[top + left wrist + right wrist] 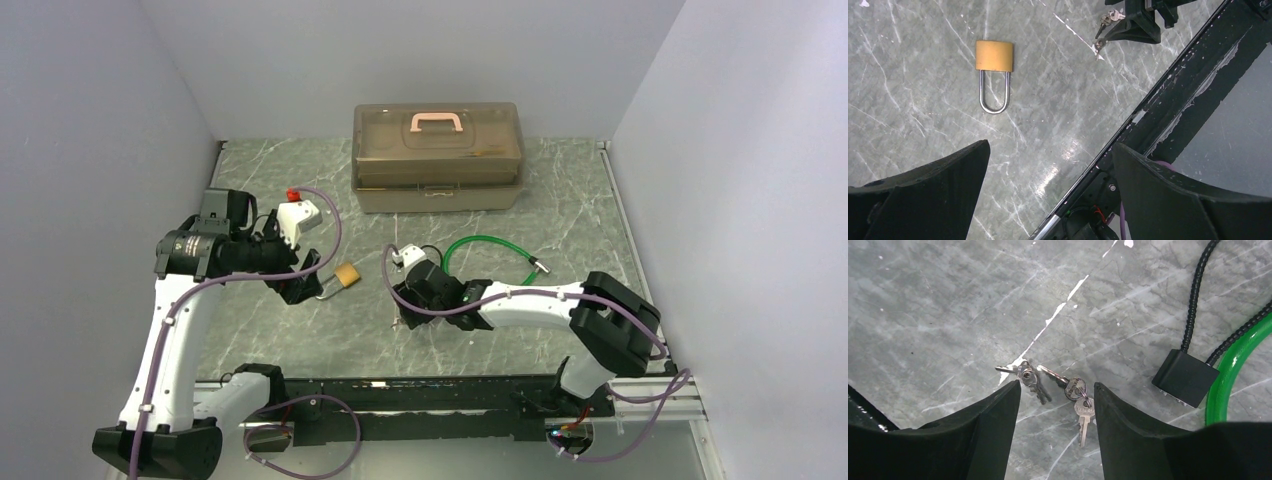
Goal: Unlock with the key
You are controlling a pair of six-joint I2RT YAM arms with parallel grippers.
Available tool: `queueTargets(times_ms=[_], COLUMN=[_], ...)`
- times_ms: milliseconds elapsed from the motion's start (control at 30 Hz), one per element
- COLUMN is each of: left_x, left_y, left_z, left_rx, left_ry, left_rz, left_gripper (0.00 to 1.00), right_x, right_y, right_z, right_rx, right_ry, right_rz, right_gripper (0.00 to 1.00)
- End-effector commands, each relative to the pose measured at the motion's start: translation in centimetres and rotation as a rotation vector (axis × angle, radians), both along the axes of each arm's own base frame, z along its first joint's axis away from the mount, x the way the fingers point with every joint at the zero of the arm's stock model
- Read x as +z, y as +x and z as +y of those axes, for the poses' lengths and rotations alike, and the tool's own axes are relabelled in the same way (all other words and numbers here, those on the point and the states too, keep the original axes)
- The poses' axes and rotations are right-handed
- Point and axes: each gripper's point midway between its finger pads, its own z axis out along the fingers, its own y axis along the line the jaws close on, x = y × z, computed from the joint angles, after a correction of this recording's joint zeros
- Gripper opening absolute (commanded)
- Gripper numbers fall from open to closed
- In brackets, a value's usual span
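Several small keys (1075, 389) lie flat on the surface (948, 300) between the fingers of my right claw (1057, 390), which stands half wide and holds nothing. They are thin and loosely linked, so closing could skate over them, push them aside, or pinch the wrong 1 crookedly. The padlock (993, 56) lies well apart, below my left claw (1050, 147), wide and empty.

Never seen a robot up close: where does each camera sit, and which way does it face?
Top external: above and behind, facing down at the table; left arm, right arm.
Left wrist: faces down at the brass padlock; left fingers.
Right wrist: faces down at the keys; right fingers.
Shared: both wrists see the keys.
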Motion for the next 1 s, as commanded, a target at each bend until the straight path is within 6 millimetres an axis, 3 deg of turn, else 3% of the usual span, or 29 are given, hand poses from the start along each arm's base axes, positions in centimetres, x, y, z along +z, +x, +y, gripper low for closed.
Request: queueTargets(times_ms=[0, 200, 500, 833, 967], left_x=[0.9, 0.7, 0.9, 0.9, 0.9], left_y=[-0.4, -0.2, -0.1, -0.4, -0.4], left_z=[-0.2, 0.1, 0.2, 0.4, 0.4], left_rx=[-0.021, -0.014, -0.008, -0.007, -0.006], left_ry=[-0.011, 0.003, 0.012, 0.018, 0.021], left_rz=[-0.041, -0.036, -0.042, -0.05, -0.055], left_gripper=[0.99, 0.99, 0.99, 0.99, 1.0], right_x=[2.5, 1.1, -0.5, -2.3, -2.9], right_y=[-0.3, -1.5, -1.6, -1.1, -1.4], right_z=[2.0, 3.3, 4.2, 3.8, 3.4], right_rx=[0.053, 0.106, 0.137, 0.129, 0.137], right_ry=[0.089, 0.075, 0.039, -0.02, -0.048], right_rz=[-0.042, -0.008, 0.008, 0.005, 0.011], right_gripper=[0.57, 0.5, 0.46, 0.39, 0.26])
